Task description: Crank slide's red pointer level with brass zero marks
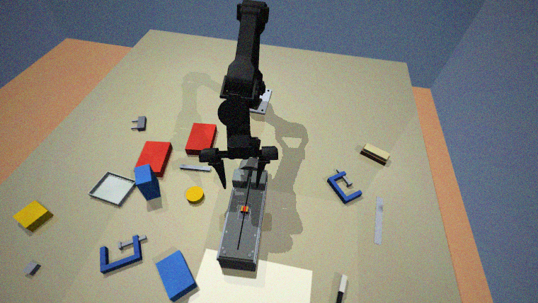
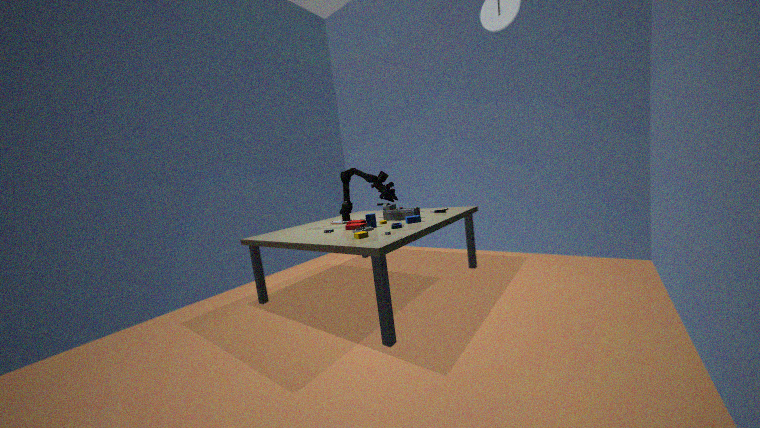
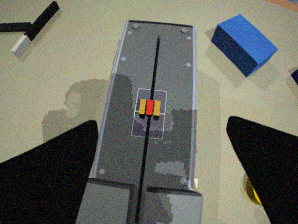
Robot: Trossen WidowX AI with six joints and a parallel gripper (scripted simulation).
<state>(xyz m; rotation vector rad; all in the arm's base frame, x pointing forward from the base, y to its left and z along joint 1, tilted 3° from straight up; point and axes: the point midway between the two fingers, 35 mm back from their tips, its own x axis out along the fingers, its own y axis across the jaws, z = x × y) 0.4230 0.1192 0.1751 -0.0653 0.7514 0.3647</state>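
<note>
The grey machine [image 1: 246, 233] [image 2: 399, 214] [image 3: 172, 65] has a long dark slot along its top. The red pointer [image 1: 244, 209] [image 3: 150, 107] sits at the slot between the two brass marks, the left one [image 3: 142, 106] and the right one [image 3: 157, 108]. It looks level with them, as far as the grainy wrist view shows. My gripper [image 1: 241, 187] [image 2: 395, 200] [image 3: 164, 125] is wide open and empty, above the machine's arm-side end, with one finger to each side in the wrist view. The crank and its handle are not clearly seen; the arm hides that end in the top view.
A yellow disc [image 1: 194, 194], a thin grey bar [image 1: 195, 168] and two red blocks [image 1: 201, 138] [image 1: 153, 157] lie on the machine's left. An upright blue block [image 1: 147, 182] stands by a tray [image 1: 99, 197]. A blue clamp [image 1: 338, 190] lies right. A blue block [image 1: 175, 275] [image 3: 245, 45] lies near the machine's far end.
</note>
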